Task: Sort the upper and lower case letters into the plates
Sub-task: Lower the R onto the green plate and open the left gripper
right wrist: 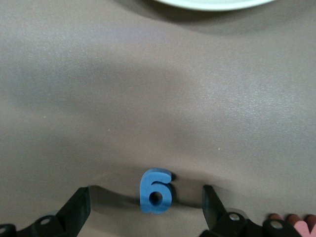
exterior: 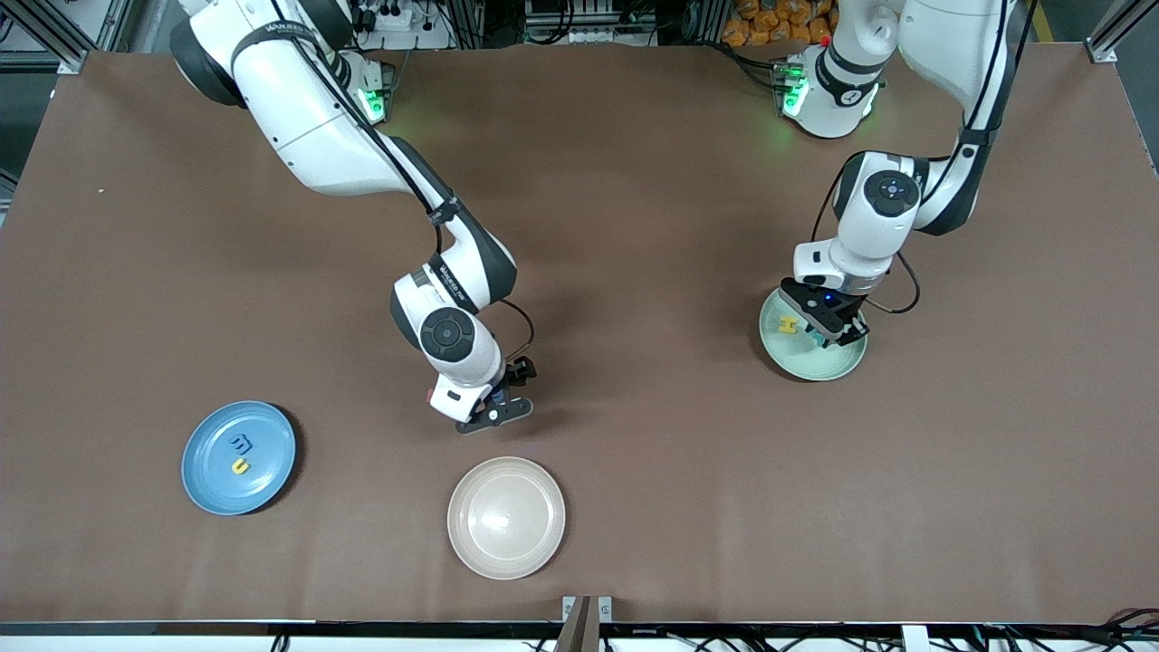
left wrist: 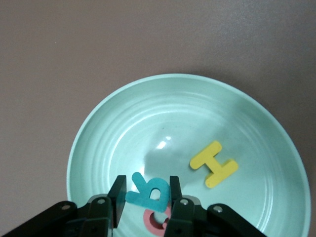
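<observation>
Three plates, letters partly sorted.
We count two letters in the blue plate (exterior: 204, 480); left gripper (left wrist: 145, 197) pinches a teal letter (left wrist: 148, 193) over the mint plate (left wrist: 123, 128) beside a yellow H (left wrist: 214, 164); right gripper (right wrist: 143, 207) spread wide around a blue letter (right wrist: 156, 190).

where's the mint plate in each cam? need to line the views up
Front view: mint green plate at the left arm's end of the table, under the left tool.
Left wrist view: it fills the middle and lower picture, with the yellow H in it.
Right wrist view: not in it; the pale rim at the top is the beige plate.
Shared landmark: the yellow H.
</observation>
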Motion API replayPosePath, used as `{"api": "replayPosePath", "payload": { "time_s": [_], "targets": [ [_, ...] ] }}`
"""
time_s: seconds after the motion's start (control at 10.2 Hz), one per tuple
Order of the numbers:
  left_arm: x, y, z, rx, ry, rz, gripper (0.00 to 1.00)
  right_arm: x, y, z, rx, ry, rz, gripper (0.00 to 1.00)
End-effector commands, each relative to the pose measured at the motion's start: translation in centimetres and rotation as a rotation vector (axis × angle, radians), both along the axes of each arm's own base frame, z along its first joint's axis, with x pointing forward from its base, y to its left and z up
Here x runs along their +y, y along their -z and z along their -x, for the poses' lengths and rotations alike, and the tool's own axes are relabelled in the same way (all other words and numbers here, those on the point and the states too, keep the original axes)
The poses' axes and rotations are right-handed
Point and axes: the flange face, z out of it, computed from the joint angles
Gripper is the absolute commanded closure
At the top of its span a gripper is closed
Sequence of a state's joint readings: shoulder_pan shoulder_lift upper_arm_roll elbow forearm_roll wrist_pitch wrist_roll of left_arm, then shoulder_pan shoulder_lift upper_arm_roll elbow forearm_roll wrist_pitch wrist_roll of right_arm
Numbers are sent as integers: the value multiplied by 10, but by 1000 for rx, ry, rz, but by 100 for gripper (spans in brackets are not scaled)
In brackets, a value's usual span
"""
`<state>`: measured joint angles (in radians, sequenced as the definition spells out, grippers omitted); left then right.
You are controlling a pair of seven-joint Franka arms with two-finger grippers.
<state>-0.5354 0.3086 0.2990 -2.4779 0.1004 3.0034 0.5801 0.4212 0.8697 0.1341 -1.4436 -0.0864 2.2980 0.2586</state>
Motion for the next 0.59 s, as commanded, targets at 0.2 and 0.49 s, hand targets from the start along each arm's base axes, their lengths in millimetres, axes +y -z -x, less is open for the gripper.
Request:
{"api": "replayPosePath", "payload": {
  "time_s": [0.2,0.49],
  "targets": [
    [-7,1,6,-11,-77,33,0,2,-3,-5,-49,-41,11,100],
    [-15,-8,6,-22,-106,55,0,-3,-9,-10,-63,-42,21,100]
  ]
}}
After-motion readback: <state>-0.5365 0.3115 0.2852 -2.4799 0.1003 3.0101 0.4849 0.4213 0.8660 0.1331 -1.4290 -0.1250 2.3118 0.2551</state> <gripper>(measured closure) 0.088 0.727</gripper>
